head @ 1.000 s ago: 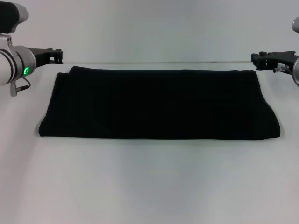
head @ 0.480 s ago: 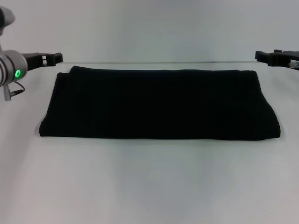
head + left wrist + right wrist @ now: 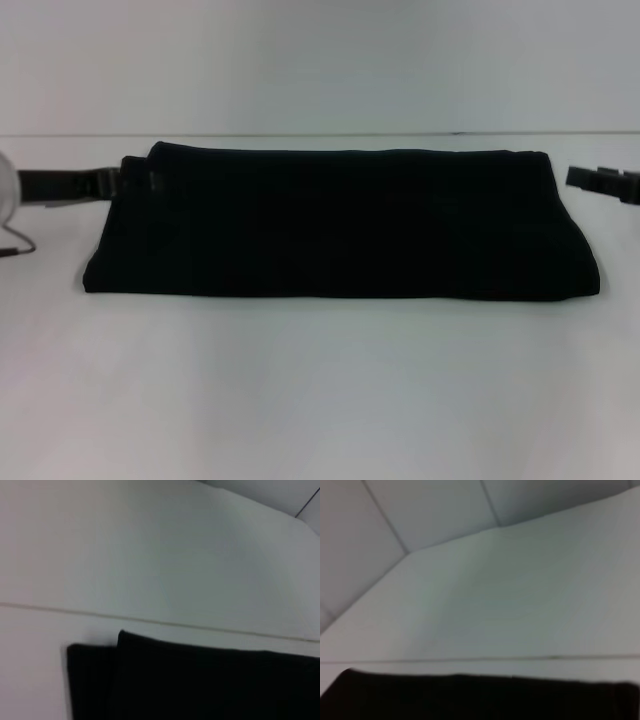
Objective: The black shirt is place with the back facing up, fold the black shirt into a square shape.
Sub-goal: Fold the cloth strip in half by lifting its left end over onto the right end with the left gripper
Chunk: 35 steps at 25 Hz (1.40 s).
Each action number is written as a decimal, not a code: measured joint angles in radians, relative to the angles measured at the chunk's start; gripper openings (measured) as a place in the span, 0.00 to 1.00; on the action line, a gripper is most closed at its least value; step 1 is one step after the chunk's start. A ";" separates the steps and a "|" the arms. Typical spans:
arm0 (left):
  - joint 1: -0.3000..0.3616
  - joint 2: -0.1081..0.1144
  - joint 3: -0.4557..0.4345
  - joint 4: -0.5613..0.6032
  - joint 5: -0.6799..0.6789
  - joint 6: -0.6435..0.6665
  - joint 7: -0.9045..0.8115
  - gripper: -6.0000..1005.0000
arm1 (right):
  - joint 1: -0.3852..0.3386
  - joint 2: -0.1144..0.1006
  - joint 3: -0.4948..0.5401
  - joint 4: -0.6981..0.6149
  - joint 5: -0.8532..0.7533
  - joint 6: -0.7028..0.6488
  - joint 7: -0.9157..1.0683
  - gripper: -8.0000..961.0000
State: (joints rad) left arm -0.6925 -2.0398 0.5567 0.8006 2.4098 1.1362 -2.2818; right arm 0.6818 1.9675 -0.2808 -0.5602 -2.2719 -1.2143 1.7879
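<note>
The large plain black soft-fabric shirt (image 3: pixel 340 222) lies flat on the white matte tabletop (image 3: pixel 320 390), folded into a wide horizontal band, roughly central, its long edges running left to right. A stepped layer edge shows at its far left corner. No lettering is visible on the upper face.

Change observed: a second ago both grippers stood farther back, beyond the band's far corners. They have since come forward. The black left gripper (image 3: pixel 110 182) now sits at the shirt's left short edge near the far corner; whether it is touching the cloth cannot be determined. The black right gripper (image 3: pixel 600 181) sits just beside the right short edge, with a narrow strip of table between it and the cloth.

Jaw state: for both grippers it cannot be determined how far the jaws are parted. Neither gripper appears to have hold of anything. The wrist views show only the shirt's far edge, bare table and tiled floor beyond; no fingers appear in them.

Assessment: the lengthwise folding looks complete, since the garment is already a band. The remaining work is judged to be crosswise folding to bring it to a square. The forward move of both arms to the short edges suggests an approach to grasp the ends. The shirt itself has not shifted.
</note>
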 joint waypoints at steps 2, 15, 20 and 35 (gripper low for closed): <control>0.028 0.001 -0.002 0.032 0.000 0.051 -0.015 0.78 | -0.029 -0.003 -0.002 -0.022 0.000 -0.071 0.022 0.65; 0.126 -0.008 -0.003 0.069 0.018 0.047 -0.019 0.78 | -0.106 -0.075 -0.058 -0.048 -0.014 -0.209 0.177 0.65; 0.128 -0.008 -0.003 0.066 0.037 0.047 -0.019 0.78 | -0.106 -0.079 -0.080 -0.048 -0.014 -0.183 0.198 0.65; 0.118 -0.009 0.023 -0.004 0.054 0.008 0.007 0.76 | -0.099 -0.068 -0.109 -0.040 -0.014 -0.126 0.197 0.65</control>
State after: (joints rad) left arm -0.5743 -2.0488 0.5795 0.7961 2.4633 1.1442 -2.2749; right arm 0.5826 1.8994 -0.3894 -0.5999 -2.2855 -1.3402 1.9851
